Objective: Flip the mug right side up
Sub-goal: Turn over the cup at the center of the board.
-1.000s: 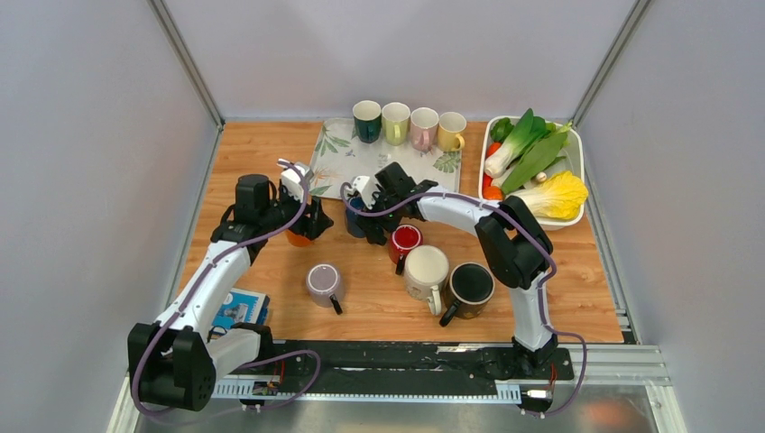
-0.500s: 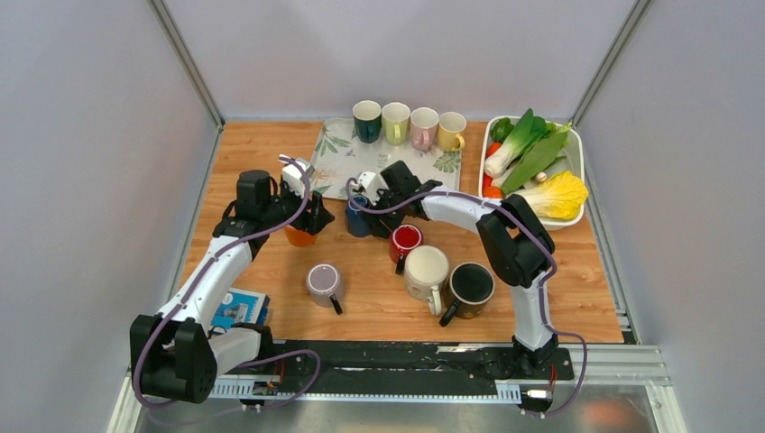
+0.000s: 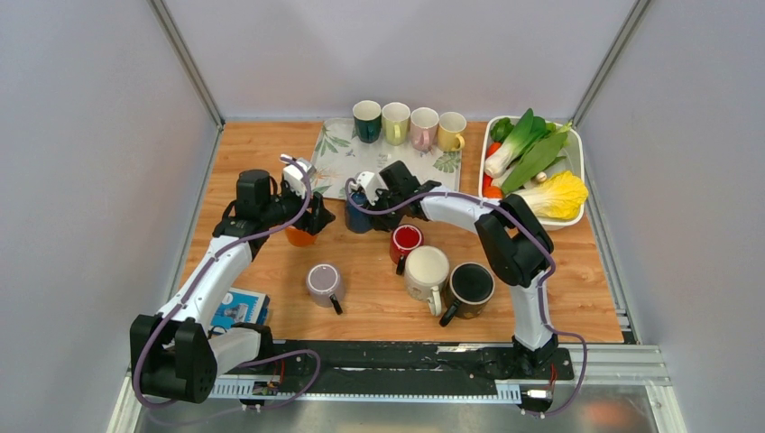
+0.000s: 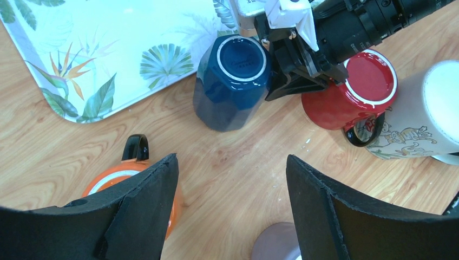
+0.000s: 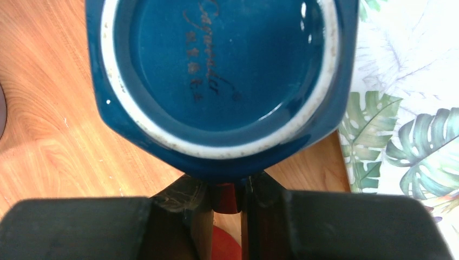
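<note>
A dark blue mug [image 3: 357, 216] [image 4: 233, 81] stands upside down on the wooden table, its white-ringed base facing up, just off the leaf-print tray's corner. In the right wrist view that base [image 5: 222, 76] fills the top half. My right gripper [image 3: 373, 206] [image 4: 277, 81] [image 5: 226, 189] is shut on the mug's handle, its fingers pinched under the base edge where it is hidden. My left gripper [image 3: 311, 221] [image 4: 233, 162] hangs open over the orange mug to the mug's left and holds nothing.
An orange mug [image 3: 299, 236] [image 4: 116, 179] sits under the left finger. A red mug [image 3: 405, 240], white mug [image 3: 426, 269], black mug [image 3: 470, 285] and mauve mug [image 3: 322, 281] stand nearby. The tray [image 3: 336, 158] carries several mugs. A vegetable bin [image 3: 577, 158] is back right.
The right gripper's jaws have closed from wide open onto the blue mug's handle. The left arm has shifted slightly and stays open.
</note>
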You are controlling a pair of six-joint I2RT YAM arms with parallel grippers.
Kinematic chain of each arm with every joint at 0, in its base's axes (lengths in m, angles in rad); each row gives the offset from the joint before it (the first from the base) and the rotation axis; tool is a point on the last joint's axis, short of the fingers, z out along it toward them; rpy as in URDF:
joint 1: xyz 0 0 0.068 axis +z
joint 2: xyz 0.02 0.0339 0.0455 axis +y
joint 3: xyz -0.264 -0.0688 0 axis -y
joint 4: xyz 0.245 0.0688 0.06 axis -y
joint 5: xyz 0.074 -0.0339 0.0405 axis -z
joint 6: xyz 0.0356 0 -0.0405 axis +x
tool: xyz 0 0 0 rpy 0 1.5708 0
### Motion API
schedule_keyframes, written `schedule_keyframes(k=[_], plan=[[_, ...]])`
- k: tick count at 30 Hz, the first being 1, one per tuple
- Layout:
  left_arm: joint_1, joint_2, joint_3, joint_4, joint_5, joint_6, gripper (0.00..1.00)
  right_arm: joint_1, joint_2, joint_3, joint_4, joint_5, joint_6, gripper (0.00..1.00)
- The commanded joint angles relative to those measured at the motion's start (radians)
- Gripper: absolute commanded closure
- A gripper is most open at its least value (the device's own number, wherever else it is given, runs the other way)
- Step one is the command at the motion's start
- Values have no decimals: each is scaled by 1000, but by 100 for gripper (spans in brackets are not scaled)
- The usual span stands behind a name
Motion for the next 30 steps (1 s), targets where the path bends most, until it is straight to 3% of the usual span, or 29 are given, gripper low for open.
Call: schedule_keyframes(k=[1, 7, 10, 15, 22, 25, 30], plan=[[7, 1, 43, 17, 29, 87, 20, -24, -26, 48, -11, -27, 21, 100], [-9, -30, 29, 57, -2, 247, 20, -73, -77, 110, -67, -151, 32, 100], [-62, -69, -7, 84, -90, 422, 20, -109, -90, 147, -118, -256, -10, 100], [-205, -149, -144, 291, -199, 755, 17, -190, -93, 199, -162, -503, 12, 100], [-314, -163, -270, 517, -272, 953, 17, -275, -66, 227, -149, -728, 81, 100], [-339, -137, -313, 614, -286, 999, 18, -312, -51, 200, -61, -855, 224, 100], [-365, -64, -366, 901, -343, 1059, 22, -344, -44, 97, 286, -1083, 555, 100]])
